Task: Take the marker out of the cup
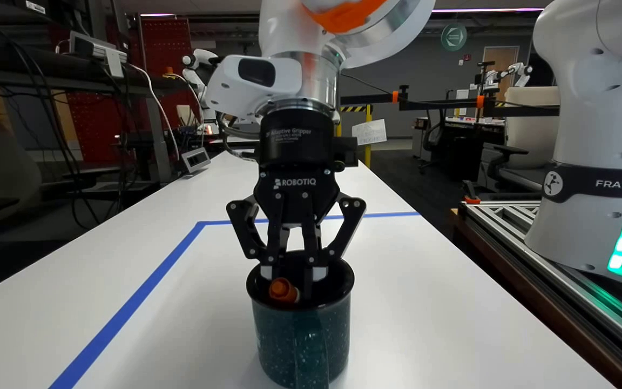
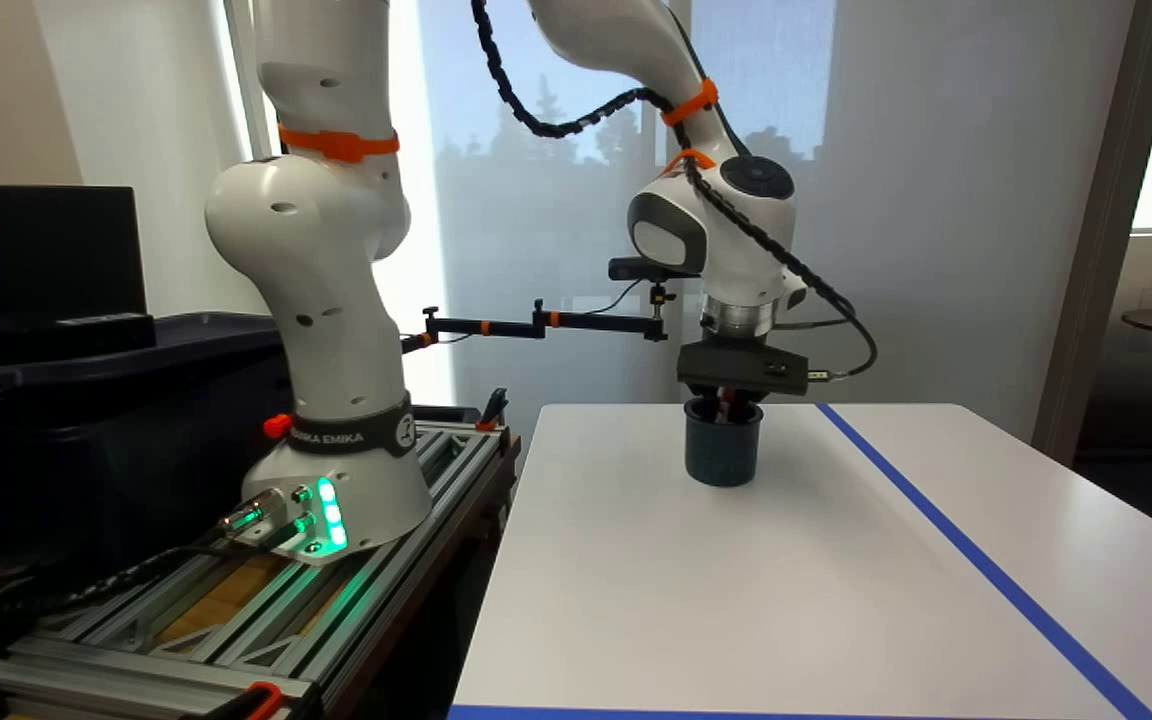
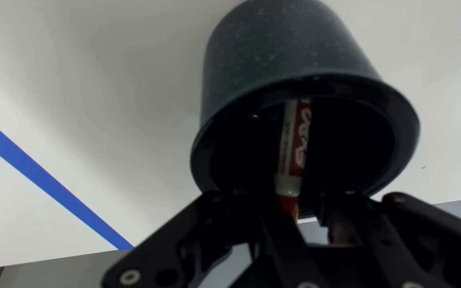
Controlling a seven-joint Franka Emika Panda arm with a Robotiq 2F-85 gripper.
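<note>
1. Speckled teal mug [image 1: 301, 329]: upright on the white tabletop [image 1: 440, 324], lower centre in an exterior view, handle toward camera.
2. Dry-erase marker [image 1: 283, 290]: in the mug, leaning, cap end up inside the near rim, left of mug centre. Wrist view has the barrel running down inside; bottom end lost in the dark.
3. Robotiq gripper [image 1: 293, 281]: mid-frame, pointing down, fingertips below the rim. Fingers stand apart, not clamped on anything I can see. From the wrist, the cap lines up with the gap, nearer the finger at frame left, which partly hides it. Contact: can't tell.
4. Blue tape [image 1: 134, 302]: lower left, running back to a corner beyond the gripper.
5. Franka base [image 1: 602, 178]: right edge.
6. Status, my read: reach done or nearly. Left: pinch the cap, lift the marker clear of the rim. It isn't out yet.
</note>
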